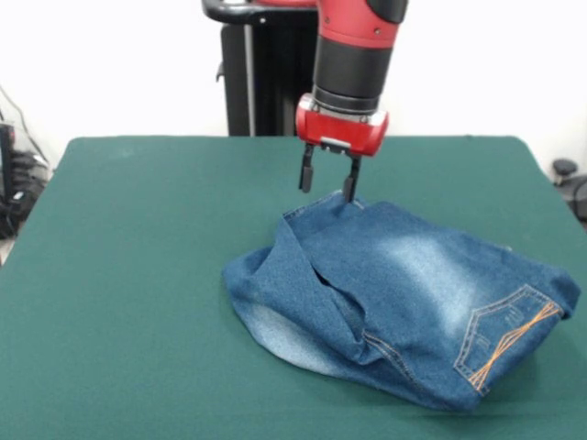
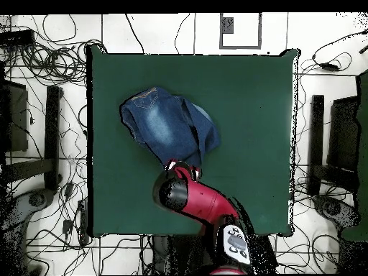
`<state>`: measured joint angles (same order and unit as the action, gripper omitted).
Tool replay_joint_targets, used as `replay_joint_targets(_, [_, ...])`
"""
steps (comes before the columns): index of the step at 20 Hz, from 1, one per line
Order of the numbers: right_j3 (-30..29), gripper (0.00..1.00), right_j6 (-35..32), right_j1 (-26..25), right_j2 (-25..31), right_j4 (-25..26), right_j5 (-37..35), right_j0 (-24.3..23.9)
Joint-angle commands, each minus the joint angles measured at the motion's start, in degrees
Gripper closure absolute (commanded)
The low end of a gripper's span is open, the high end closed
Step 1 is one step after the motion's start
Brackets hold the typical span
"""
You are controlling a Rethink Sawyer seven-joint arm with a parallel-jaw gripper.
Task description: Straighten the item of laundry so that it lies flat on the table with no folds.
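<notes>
The blue denim jeans lie crumpled and folded over on the right half of the dark green table. An orange-embroidered back pocket faces up at the near right. A flap is folded over along the left side. My gripper hangs straight down over the far edge of the jeans, with its fingers apart and nothing between them. One fingertip is at the cloth's edge. In the overhead view the jeans lie left of the middle of the table, and the gripper is at their edge nearest the robot's base.
The black pedestal stands behind the table's far edge. Cables and stands lie on the floor round the table. Bare green cloth stretches left of the jeans in the front view.
</notes>
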<state>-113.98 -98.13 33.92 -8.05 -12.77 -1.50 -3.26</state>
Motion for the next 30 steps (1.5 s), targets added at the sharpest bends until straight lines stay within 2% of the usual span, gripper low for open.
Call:
replay_joint_targets(1, [-2.09, 0.00, -15.77, -3.03, 8.42, -2.71, 3.59, -0.98])
replay_joint_targets(10, [-1.57, 0.00, -15.57, -5.06, 9.37, -2.48, 4.78, -1.68])
replay_joint_targets(30, [-5.41, 0.00, -16.20, -1.65, 8.59, -3.04, 2.86, -1.10])
